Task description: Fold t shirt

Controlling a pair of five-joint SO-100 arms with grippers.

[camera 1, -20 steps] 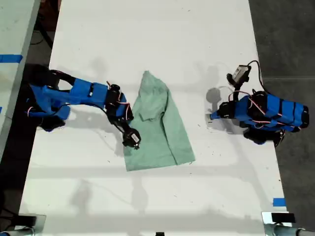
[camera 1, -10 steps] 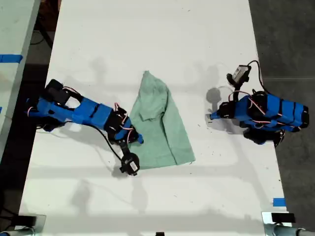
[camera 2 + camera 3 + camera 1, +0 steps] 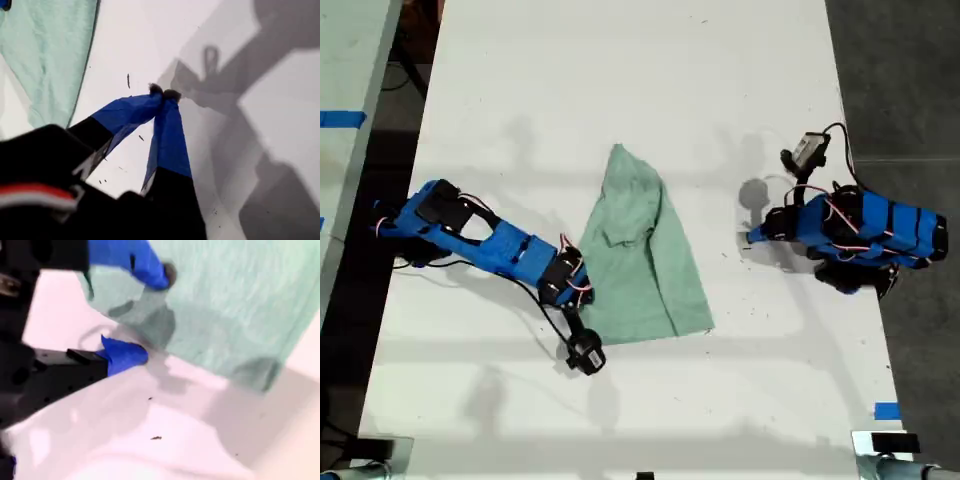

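Observation:
The pale mint-green t shirt (image 3: 640, 250) lies wrinkled and folded narrow on the white table (image 3: 620, 80), in the middle of the exterior view. My second gripper (image 3: 583, 298) is at the shirt's lower edge on the exterior view's left. It is open in the second wrist view (image 3: 147, 315), with one blue finger (image 3: 152, 267) over the cloth (image 3: 240, 305) and the other (image 3: 125, 355) on the table beside the hem. My first gripper (image 3: 751, 237) rests shut on bare table at the exterior view's right, its tips together (image 3: 165, 92), well apart from the shirt (image 3: 45, 55).
A small camera module on a cable (image 3: 809, 149) sits above the first arm. Blue tape marks (image 3: 887, 410) sit near the table's edge at the exterior view's lower right. Dark floor (image 3: 900, 70) borders the table there. A second surface with blue tape (image 3: 340, 118) lies at the exterior view's left.
The second arm has stretched out and swung toward the exterior view's bottom along the shirt's edge, reaching the lower corner. The first arm has not moved.

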